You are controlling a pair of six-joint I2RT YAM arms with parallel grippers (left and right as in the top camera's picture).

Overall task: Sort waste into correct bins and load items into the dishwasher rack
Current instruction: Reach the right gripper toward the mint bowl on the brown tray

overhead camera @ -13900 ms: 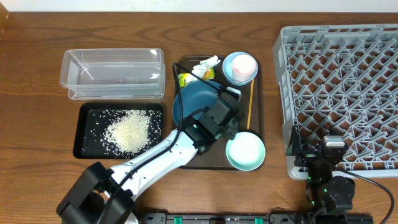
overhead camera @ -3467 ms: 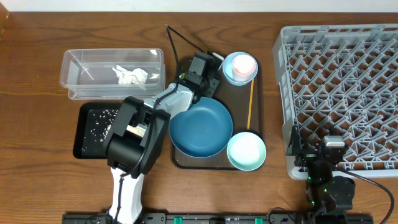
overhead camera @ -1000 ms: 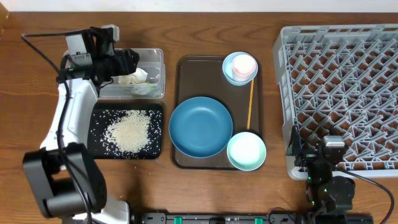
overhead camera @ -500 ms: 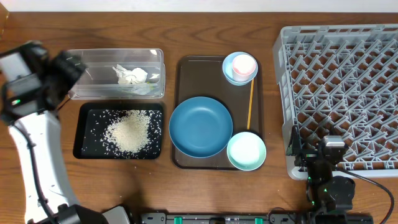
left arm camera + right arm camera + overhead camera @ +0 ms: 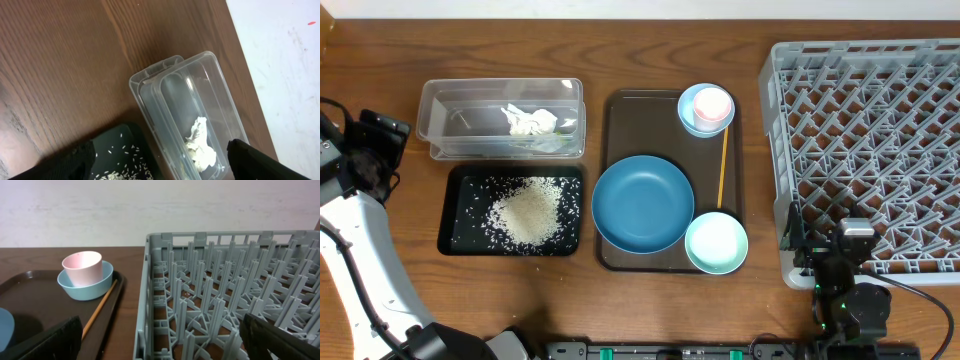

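Note:
My left gripper (image 5: 380,142) hovers open and empty at the table's far left, apart from the clear tub (image 5: 455,100). Crumpled white paper (image 5: 528,121) lies inside that tub (image 5: 165,85), and the left wrist view shows the paper (image 5: 200,145) between my spread fingertips (image 5: 82,155). A heap of rice (image 5: 528,212) fills the black tray (image 5: 455,240). The dark-blue dish (image 5: 642,203), mint bowl (image 5: 716,242) and pink cup (image 5: 712,103) in the pale-blue bowl (image 5: 688,118) sit on the brown tray. My right gripper (image 5: 847,250) rests open at the grey rack's (image 5: 870,120) near edge.
The brown serving tray (image 5: 620,120) lies between the bins and the rack. A thin orange stick (image 5: 723,170) lies along its right side, also seen in the right wrist view as a stick (image 5: 100,315) beside the rack wall (image 5: 145,305).
My left arm has swung away from the clear tub to the table's far left and its jaws have opened. The paper stays in the tub. The right arm has not moved.

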